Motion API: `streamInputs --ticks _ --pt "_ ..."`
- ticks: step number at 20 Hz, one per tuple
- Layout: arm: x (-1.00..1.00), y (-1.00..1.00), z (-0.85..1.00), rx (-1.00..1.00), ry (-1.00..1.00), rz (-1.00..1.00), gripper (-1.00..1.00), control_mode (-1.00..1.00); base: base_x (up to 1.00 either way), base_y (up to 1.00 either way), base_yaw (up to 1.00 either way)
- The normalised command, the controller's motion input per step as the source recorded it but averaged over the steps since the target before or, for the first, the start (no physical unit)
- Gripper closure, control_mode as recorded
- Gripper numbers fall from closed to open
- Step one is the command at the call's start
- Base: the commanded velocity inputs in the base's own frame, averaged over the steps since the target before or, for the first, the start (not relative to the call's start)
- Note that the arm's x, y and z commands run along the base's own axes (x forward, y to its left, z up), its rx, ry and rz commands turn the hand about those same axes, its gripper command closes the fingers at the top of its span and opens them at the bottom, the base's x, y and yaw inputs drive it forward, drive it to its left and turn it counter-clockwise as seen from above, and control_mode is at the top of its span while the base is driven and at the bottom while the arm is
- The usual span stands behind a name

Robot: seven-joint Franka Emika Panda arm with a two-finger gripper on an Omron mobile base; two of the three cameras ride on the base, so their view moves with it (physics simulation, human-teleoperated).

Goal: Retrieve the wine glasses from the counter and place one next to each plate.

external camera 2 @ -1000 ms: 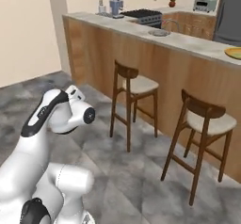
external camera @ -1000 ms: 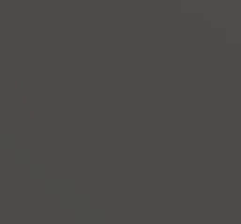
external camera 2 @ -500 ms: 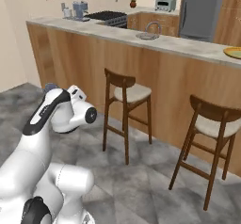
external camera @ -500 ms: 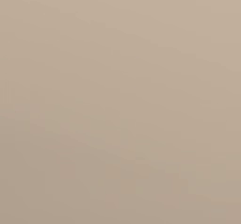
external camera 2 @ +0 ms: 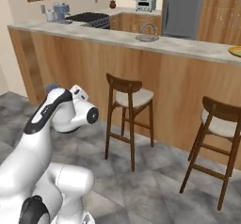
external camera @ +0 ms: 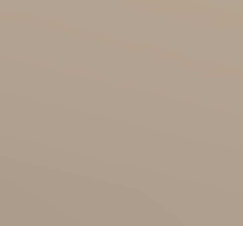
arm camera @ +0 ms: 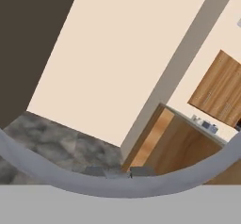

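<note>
At the lower left of the right base view, the white arm (external camera 2: 44,124) sat folded over the grey tiled floor (external camera 2: 155,190), well apart from the long bar top (external camera 2: 188,49). We saw a small grey-blue bit (external camera 2: 52,85) poking up just behind the arm's top joint; it looked like part of a wine glass, but it was too small to be sure.

In the hand view, the gripper (arm camera: 117,172) showed at the bottom with its fingertips (arm camera: 94,171) close together and only a narrow gap between them. A translucent grey curved rim, the wine glass (arm camera: 42,171), swept across right over the fingers, touching or just in front of them. We read that as the jaws pinched on the glass. The stem itself was hidden.

One golden-yellow plate (external camera 2: 236,51) lay on the bar top at the far right edge, cut off by the frame and well apart from the arm. Two wooden stools stood in front of the bar, the near stool (external camera 2: 129,100) and the right stool (external camera 2: 219,124). A sink (external camera 2: 147,36) sat in the bar top. Behind it we saw a back counter (external camera 2: 124,11) with a toaster (external camera 2: 146,4), a stove (external camera 2: 89,17) and a grey fridge (external camera 2: 183,9).
</note>
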Motion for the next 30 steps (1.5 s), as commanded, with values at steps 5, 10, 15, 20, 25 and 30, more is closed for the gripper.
streamInputs --ticks 5,10,15,20,25,30 --pt "0.0 0.0 0.0 0.0 0.0 0.0 1.0 1.0 -0.29 -0.02 -0.01" --pt "0.0 0.0 0.0 0.0 0.0 0.0 1.0 1.0 -0.71 -0.15 -0.09" --pt "0.0 0.0 0.0 0.0 0.0 0.0 1.0 1.0 -0.12 -0.31 -0.27" --pt "0.0 0.0 0.0 0.0 0.0 0.0 1.0 1.0 0.19 -0.12 -0.45" --pt "0.0 0.0 0.0 0.0 0.0 0.0 1.0 1.0 0.37 0.01 -0.46" --pt "0.0 0.0 0.0 0.0 0.0 0.0 1.0 1.0 0.46 0.26 -0.34"
